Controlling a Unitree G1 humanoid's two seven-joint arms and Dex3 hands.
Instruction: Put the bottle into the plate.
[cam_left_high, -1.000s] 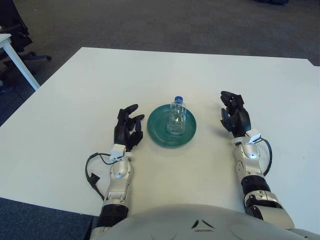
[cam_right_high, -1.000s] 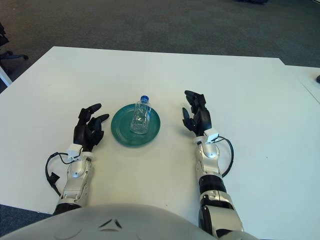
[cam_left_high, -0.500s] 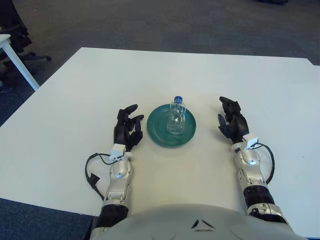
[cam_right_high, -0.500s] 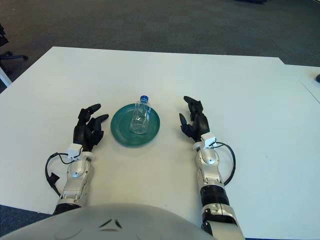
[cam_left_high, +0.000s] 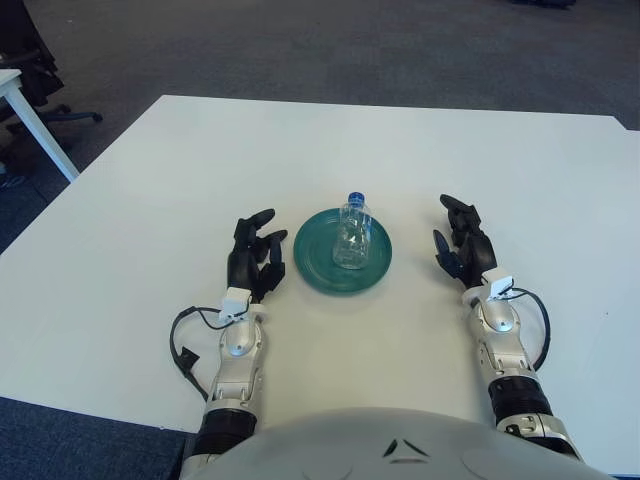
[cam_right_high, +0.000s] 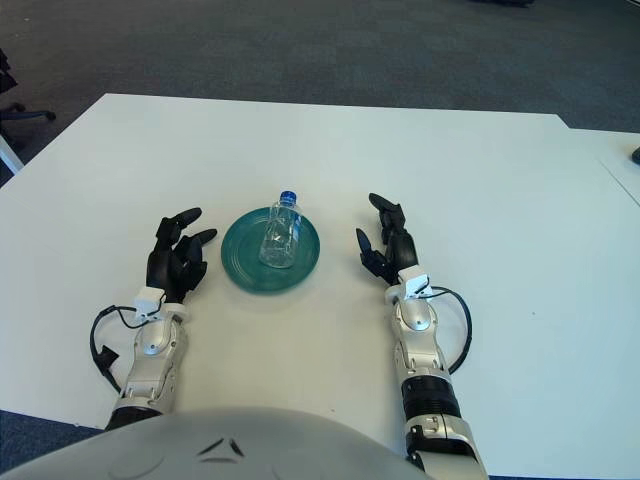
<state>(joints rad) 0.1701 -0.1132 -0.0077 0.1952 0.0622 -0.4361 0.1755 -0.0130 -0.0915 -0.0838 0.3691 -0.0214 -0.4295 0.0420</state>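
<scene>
The right hand's fingers (cam_left_high: 452, 212) are spread and loosely extended, pinching nothing; the right hand (cam_left_high: 462, 244) rests at about 3 o'clock from the plate, near it but apart. The left hand's fingers (cam_left_high: 262, 217) are likewise relaxed and slightly parted, empty, with the left hand (cam_left_high: 252, 260) hovering above the desk (cam_left_high: 150, 200) at about 9 o'clock from the plate, just beside its rim without touching.

Between the two hands sits the green plate (cam_left_high: 315, 262), round and shallow, roughly at the middle of the white desk. The clear bottle (cam_left_high: 352, 235) with a blue cap lies on its side inside the plate, toward its 1 o'clock side, touched by neither hand.

A black cable (cam_left_high: 186, 340) loops beside the left forearm, and another curls at the right wrist (cam_left_high: 541, 325). At 10 o'clock, off the desk, a white table leg (cam_left_high: 38, 128) stands on dark carpet.
</scene>
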